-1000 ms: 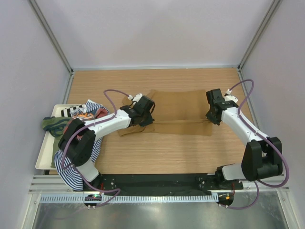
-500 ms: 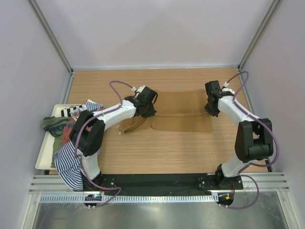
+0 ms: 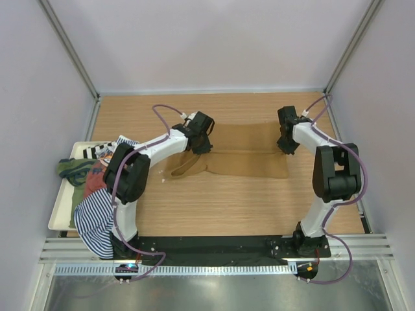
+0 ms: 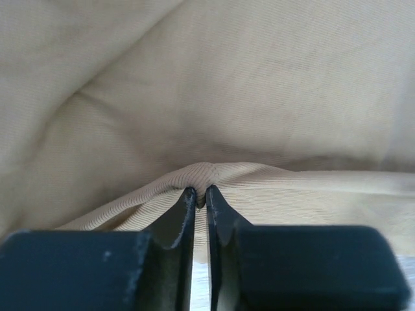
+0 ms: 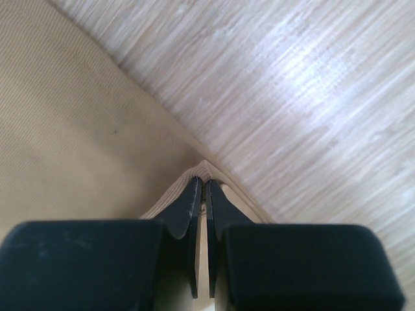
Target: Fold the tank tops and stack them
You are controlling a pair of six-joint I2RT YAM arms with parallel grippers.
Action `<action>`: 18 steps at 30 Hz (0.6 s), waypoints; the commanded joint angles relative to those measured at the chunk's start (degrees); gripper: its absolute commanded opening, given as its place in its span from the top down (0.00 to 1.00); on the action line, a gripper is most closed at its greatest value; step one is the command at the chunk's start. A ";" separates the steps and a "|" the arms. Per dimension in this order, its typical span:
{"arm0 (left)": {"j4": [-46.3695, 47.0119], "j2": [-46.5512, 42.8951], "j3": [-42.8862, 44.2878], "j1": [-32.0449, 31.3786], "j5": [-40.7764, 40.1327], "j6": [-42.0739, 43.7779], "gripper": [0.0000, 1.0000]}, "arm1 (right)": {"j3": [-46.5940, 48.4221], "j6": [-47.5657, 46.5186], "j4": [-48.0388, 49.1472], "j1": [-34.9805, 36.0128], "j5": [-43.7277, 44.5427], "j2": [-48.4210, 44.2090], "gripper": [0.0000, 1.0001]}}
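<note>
1. Cloth: tan tank top [image 3: 243,159] lies on the wooden table [image 3: 214,207]; looks soft, light and limp, likely to sag.
2. left gripper [image 4: 200,193] pinches a raised fold; right gripper [image 5: 200,185] pinches a corner edge; edges look like the best holds.

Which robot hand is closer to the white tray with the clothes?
Left. The left gripper pinches the tan top at the end nearer the tray. The right gripper pinches its other end, farther from the tray.
</note>
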 commanded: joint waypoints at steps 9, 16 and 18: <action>-0.82 -8.69 0.57 0.72 -6.77 8.87 0.40 | -4.79 -0.31 5.06 -0.82 6.06 -9.27 0.26; -3.45 -22.32 -12.33 2.30 -7.66 8.79 0.40 | -22.00 -3.21 8.49 -0.46 -1.40 -26.68 0.40; -4.41 -26.09 -14.99 3.44 -7.92 8.44 0.41 | -24.04 -3.39 8.23 -0.46 -3.42 -29.14 0.44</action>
